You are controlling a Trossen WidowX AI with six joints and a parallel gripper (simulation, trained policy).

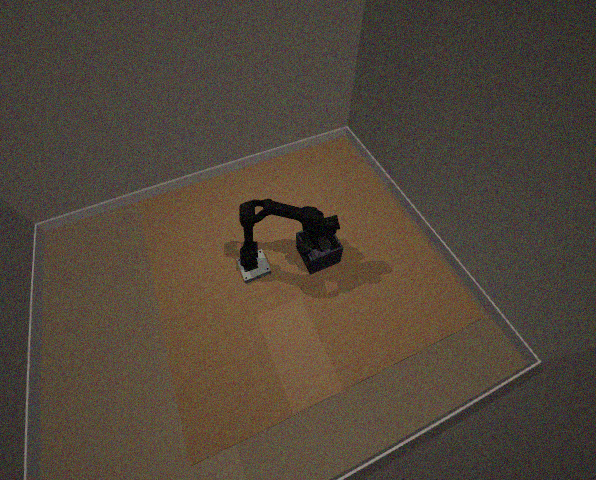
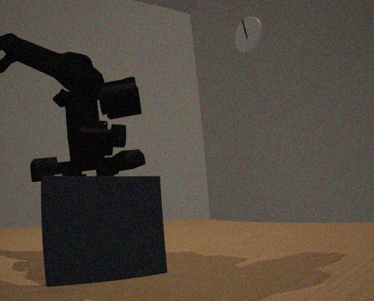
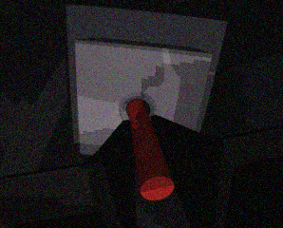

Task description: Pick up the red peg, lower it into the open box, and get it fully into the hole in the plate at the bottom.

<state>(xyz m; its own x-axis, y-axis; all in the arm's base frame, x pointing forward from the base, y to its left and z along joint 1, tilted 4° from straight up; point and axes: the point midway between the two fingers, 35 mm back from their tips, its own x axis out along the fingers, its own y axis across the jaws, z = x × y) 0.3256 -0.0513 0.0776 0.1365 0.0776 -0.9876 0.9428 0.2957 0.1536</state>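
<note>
My gripper [image 3: 141, 124] is shut on the red peg [image 3: 150, 152], down inside the dark box [image 1: 320, 260] [image 2: 103, 229]. In the wrist view the peg's far end is at the hole in the light plate [image 3: 101, 66] at the box's bottom and covers most of it. The ring around the hole shows at both sides of the peg. I cannot tell how deep the peg's end stands. The peg leans a little in that view, its near end toward the camera. In the exterior view the box's wall hides the fingertips and the peg.
The box's walls stand close around the fingers. The wide part of the hand is just above the rim in the exterior view. The arm's pale base plate [image 1: 260, 269] is left of the box in the top view. A round white clock [image 2: 250, 34] hangs on the wall.
</note>
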